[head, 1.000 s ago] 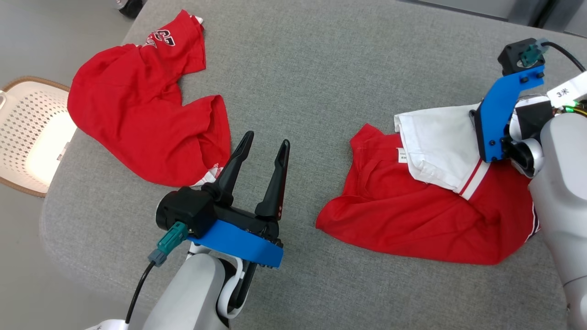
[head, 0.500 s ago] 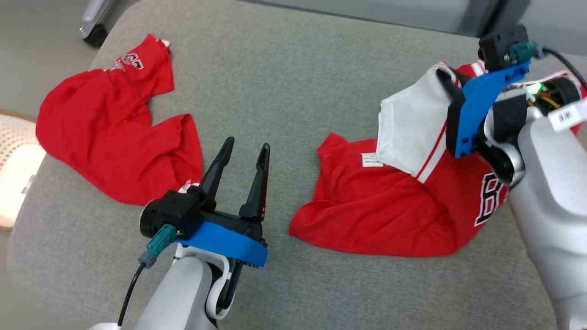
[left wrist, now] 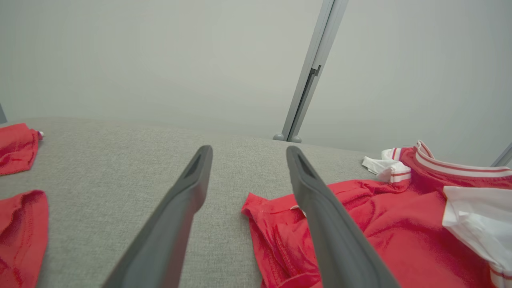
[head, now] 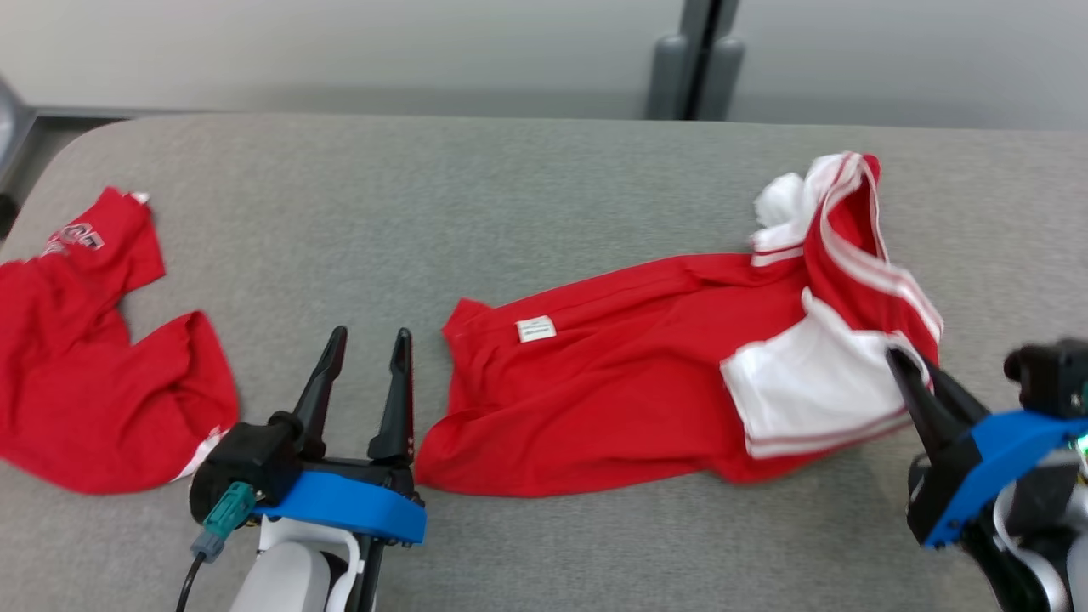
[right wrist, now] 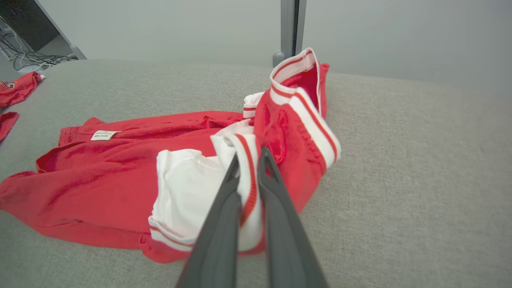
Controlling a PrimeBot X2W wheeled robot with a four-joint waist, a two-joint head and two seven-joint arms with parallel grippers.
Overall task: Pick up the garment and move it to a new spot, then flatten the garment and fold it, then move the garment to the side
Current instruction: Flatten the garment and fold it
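The garment (head: pixel 612 374) is a red shirt with white, red-striped sleeves, lying crumpled and stretched across the grey padded table (head: pixel 510 187). My right gripper (head: pixel 905 365) is at its right end, shut on the striped hem of a white sleeve (right wrist: pixel 188 188); the right wrist view shows the fabric pinched between the closed fingers (right wrist: pixel 224 208). My left gripper (head: pixel 371 336) stands open just left of the garment's left edge, nothing between its fingers (left wrist: pixel 180 200). In the left wrist view the garment (left wrist: pixel 400 224) lies to the right of the gripper (left wrist: pixel 249 150).
A second red garment (head: pixel 85 382) lies crumpled at the table's left end, also visible as red cloth (left wrist: pixel 16 148) in the left wrist view. A grey post (head: pixel 697 59) stands behind the table's far edge against a pale wall.
My right gripper has shut on the white sleeve and drawn it toward the front right, stretching the garment out. The head camera has tilted up, shifting the whole view. The left gripper stays open.
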